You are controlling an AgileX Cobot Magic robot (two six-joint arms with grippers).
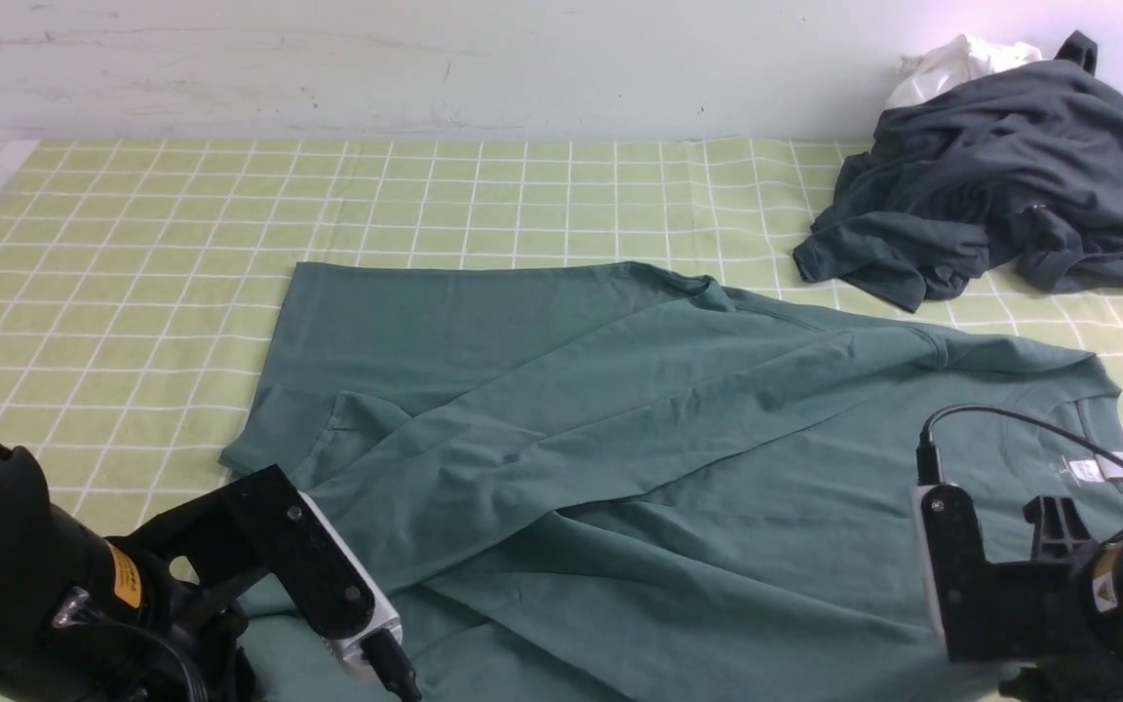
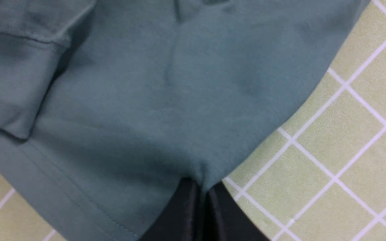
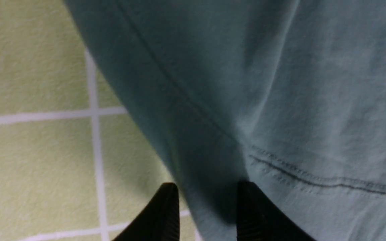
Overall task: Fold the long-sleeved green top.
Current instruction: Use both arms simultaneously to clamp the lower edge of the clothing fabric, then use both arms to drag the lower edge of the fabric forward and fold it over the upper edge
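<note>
While the left jaws pinch the green top (image 1: 620, 439) lying ahead, the right jaws sit half open around its edge, so the grab seems half done; they must close next.

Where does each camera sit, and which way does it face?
Front view: between the arms, looking forward over the green long-sleeved top; left arm and right arm show at lower corners.
Left wrist view: on the left arm, looking down the left tool, shut on the top's edge.
Right wrist view: on the right arm, looking down the right tool, open around the top's edge.
Both wrist views share the top and checked tablecloth.
</note>
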